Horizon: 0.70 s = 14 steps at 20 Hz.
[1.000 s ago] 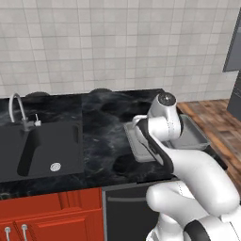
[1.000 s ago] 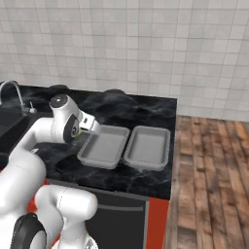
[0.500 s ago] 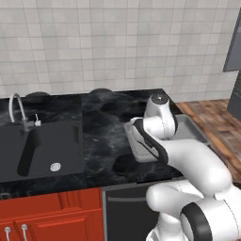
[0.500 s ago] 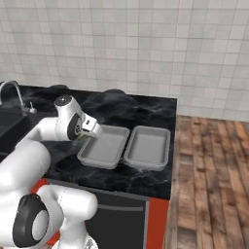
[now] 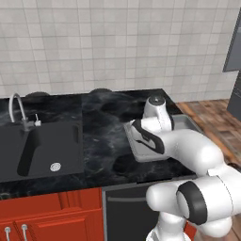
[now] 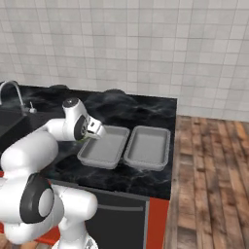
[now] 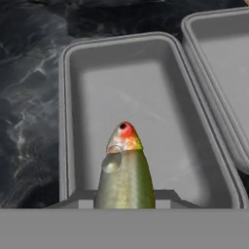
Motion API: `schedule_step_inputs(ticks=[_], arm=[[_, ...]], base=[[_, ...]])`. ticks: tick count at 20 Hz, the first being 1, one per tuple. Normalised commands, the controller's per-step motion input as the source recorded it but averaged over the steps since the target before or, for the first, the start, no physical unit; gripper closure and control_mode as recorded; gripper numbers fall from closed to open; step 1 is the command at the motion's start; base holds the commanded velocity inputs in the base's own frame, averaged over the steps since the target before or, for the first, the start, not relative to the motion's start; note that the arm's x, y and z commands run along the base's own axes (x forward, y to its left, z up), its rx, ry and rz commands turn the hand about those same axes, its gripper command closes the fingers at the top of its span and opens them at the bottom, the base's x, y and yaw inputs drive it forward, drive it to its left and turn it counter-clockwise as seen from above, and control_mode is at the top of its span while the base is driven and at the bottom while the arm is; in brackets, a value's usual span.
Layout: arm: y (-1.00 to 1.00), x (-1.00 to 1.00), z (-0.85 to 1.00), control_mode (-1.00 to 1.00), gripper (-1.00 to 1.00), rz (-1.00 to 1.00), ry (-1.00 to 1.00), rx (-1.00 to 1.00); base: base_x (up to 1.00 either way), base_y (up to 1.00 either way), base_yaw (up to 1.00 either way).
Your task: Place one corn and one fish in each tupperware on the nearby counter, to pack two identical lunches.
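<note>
Fingers (image 7: 125,204) pinch the fish (image 7: 124,172) above the left tupperware (image 7: 73,121).

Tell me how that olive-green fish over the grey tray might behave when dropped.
The olive-green fish with the red-orange head sticks out straight, so it is probably stiff. Its slim, rounded, glossy body might slide or roll slightly, though the shallow light-grey rectangular tray's raised walls should contain it.

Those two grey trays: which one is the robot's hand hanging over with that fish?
The tray nearer the sink. The gripper holds the olive fish above its near end; the other tray, beside the counter's end, sits clear of the hand.
</note>
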Motion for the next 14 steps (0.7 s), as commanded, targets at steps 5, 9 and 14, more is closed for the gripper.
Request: schedule_step_inputs(ticks=[5, 9, 14], arm=[[-0.02, 0.34, -0.38, -1.0, 1.0, 0.0, 0.0, 0.0], [0.0, 0.3, -0.37, -1.0, 1.0, 0.0, 0.0, 0.0], [-0.09, 0.27, -0.31, -1.0, 1.0, 0.0, 0.0, 0.0]], base=[[0.0, 0.0, 0.0], [0.0, 0.0, 0.0], [0.0, 0.0, 0.0]])
